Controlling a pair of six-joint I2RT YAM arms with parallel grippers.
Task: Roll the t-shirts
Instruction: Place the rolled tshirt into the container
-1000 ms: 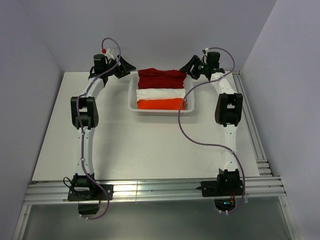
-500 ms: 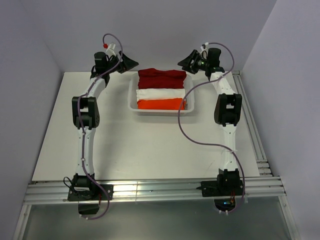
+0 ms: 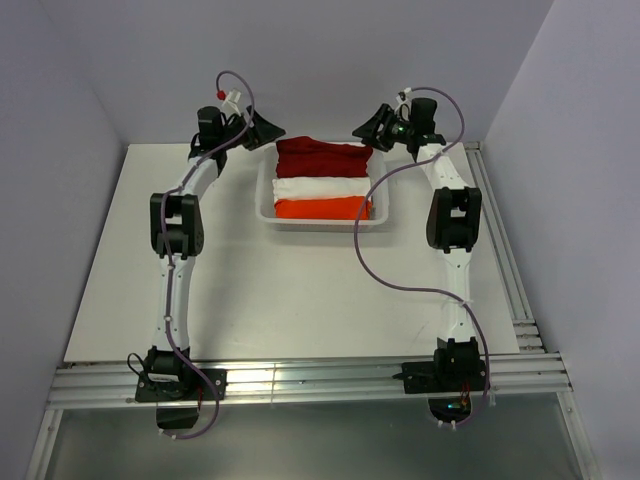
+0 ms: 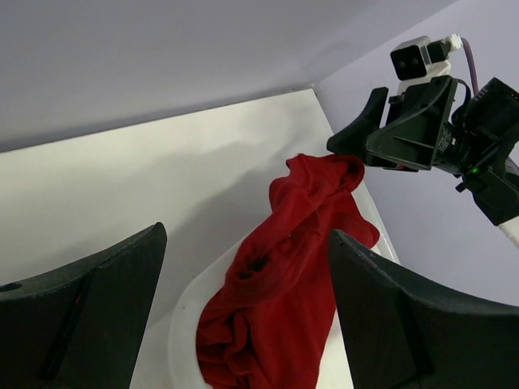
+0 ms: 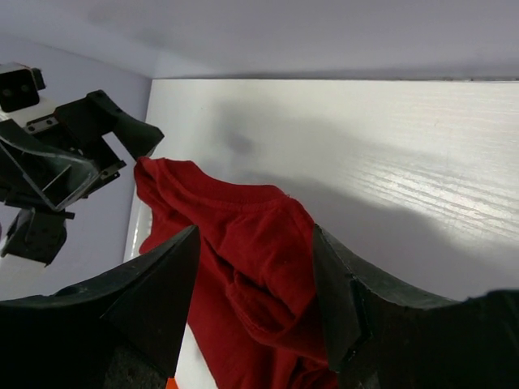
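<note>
The scene is lit brightly and evenly from above, and the white worktop (image 3: 300,290) is rendered almost without hard shadows. A strip of glare is seen on the aluminium rail (image 3: 250,372), well in front of the red t-shirt (image 3: 322,155). A faint lilac cast is carried by the walls (image 3: 330,60) behind the t-shirt. In the right wrist view, a broad, soft-edged shadow is thrown on the worktop just beside the t-shirt. The t-shirt is rendered sharp, while the dark fingers (image 4: 81,316) of the left gripper (image 4: 243,235) and right gripper (image 5: 255,231) before it are slightly soft, with little detail.
</note>
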